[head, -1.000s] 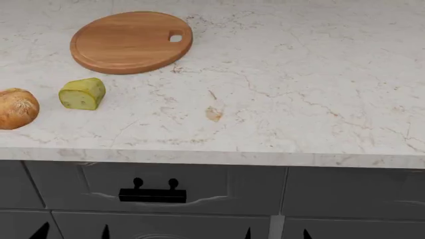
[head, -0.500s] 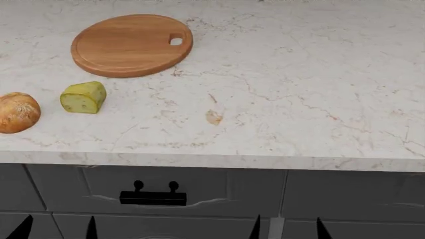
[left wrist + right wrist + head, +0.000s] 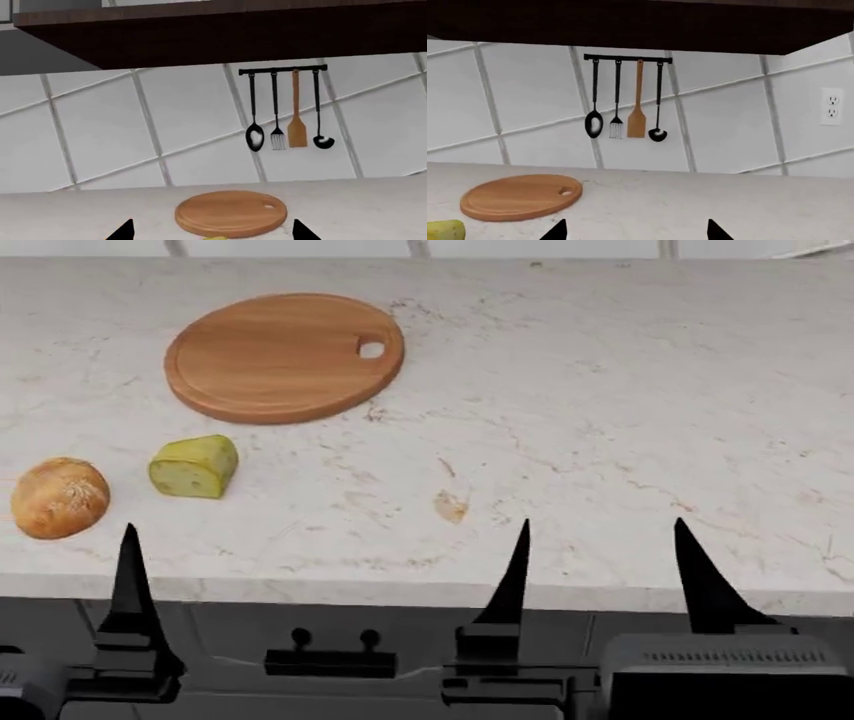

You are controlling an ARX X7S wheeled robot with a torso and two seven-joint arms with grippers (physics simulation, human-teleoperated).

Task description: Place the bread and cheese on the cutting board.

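Bread (image 3: 60,498): sits near the marble counter's (image 3: 601,420) front edge, far to the left, touching nothing. Nearest of all, in front of the counter edge: right gripper (image 3: 601,570), held wide, its two dark fingers pointing up and well apart, gripping nothing. Left gripper (image 3: 212,232): likewise spread wide and empty in its wrist view, with only one finger (image 3: 130,570) showing in the head view, just in front of the bread. Below the edge: grey drawer front with a black handle (image 3: 331,660). Just right of the bread and apart from it: cheese (image 3: 195,466), lying on the counter. Farther back, behind the cheese and apart from both foods: cutting board (image 3: 274,360), flat and bare, oval hole toward its right. Farthest, on the tiled wall: utensil rack (image 3: 627,59) with four hanging tools, and a white outlet (image 3: 831,106).
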